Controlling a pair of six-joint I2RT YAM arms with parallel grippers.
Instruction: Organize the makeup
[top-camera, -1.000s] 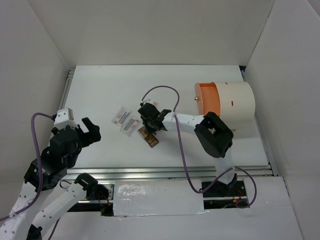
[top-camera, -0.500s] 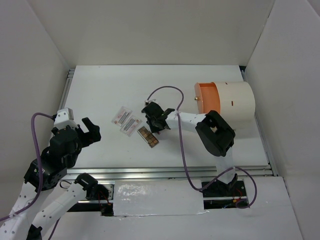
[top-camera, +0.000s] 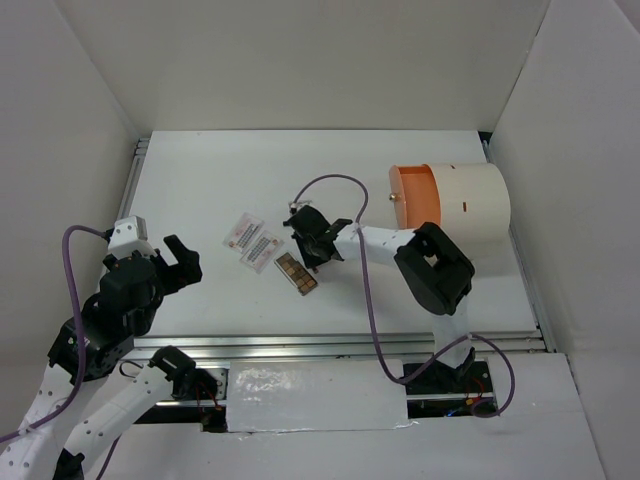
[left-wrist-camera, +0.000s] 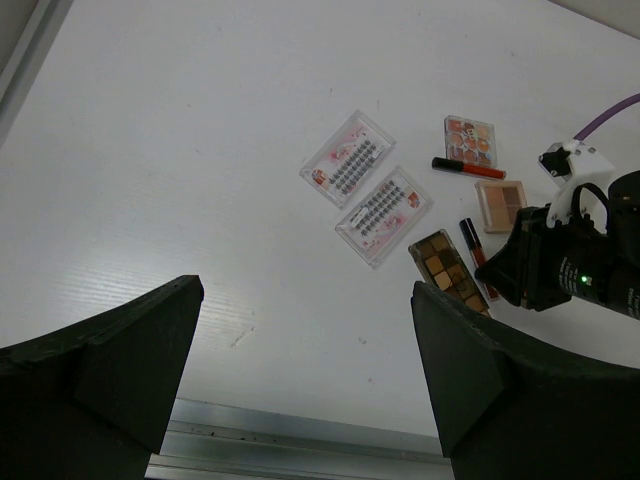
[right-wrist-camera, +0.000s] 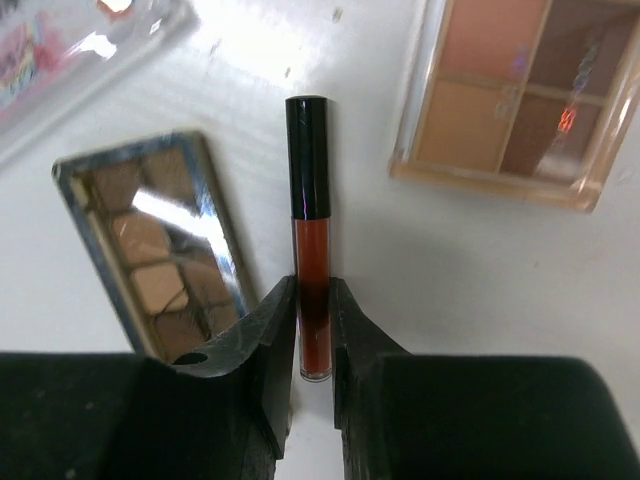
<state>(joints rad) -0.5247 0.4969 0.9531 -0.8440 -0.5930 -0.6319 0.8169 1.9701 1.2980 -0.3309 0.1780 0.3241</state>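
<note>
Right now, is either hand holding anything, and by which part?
The right hand pinches the lip gloss tube by its red end. The left hand is open, holding nothing.

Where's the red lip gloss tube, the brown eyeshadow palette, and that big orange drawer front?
lip gloss tube (right-wrist-camera: 311, 250): right wrist view, on its red body below the black cap.
brown eyeshadow palette (right-wrist-camera: 150, 245): right wrist view, on a middle pan.
orange drawer front (top-camera: 412, 195): top view, middle of its orange face.
</note>
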